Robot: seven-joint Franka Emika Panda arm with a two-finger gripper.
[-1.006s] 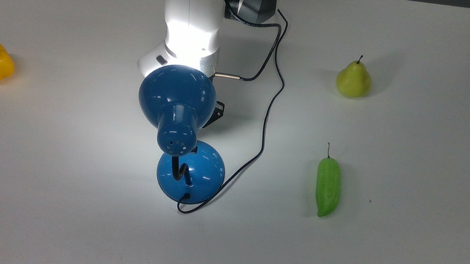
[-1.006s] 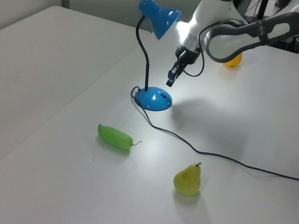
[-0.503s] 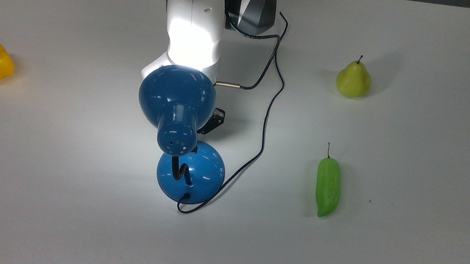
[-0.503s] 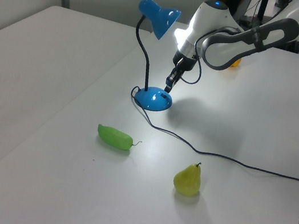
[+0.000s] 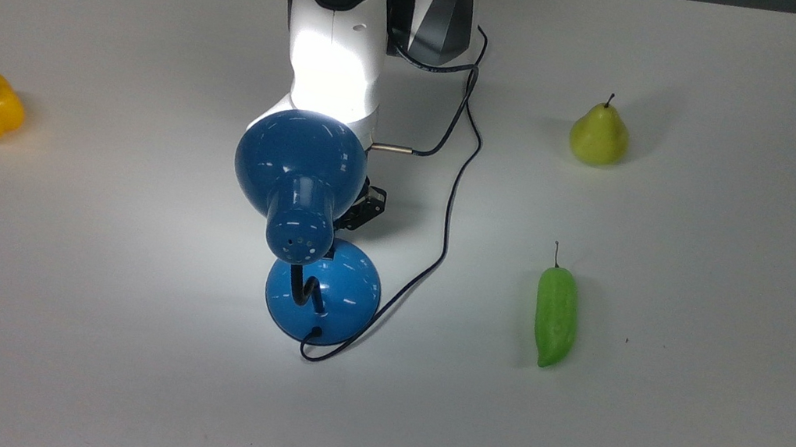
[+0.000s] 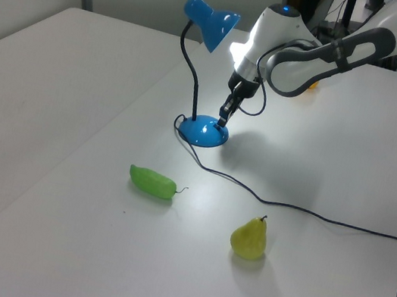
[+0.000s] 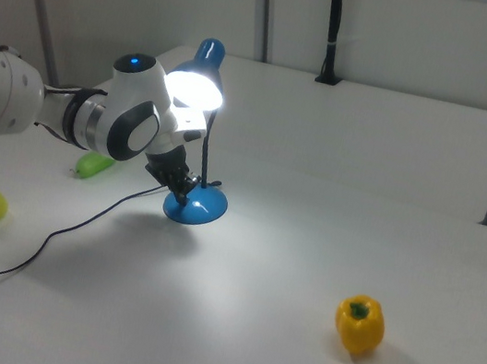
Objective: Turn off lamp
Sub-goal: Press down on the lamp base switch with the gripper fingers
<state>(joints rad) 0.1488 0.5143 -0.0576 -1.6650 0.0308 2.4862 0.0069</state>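
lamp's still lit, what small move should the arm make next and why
Probably a short push straight down. The glossy blue desk lamp glows bright under its shade in the right view, so it is not off yet. In the left view the tool hangs just over the far right part of the round blue base, where the dark switch sits in the top view. Contact itself I cannot confirm.
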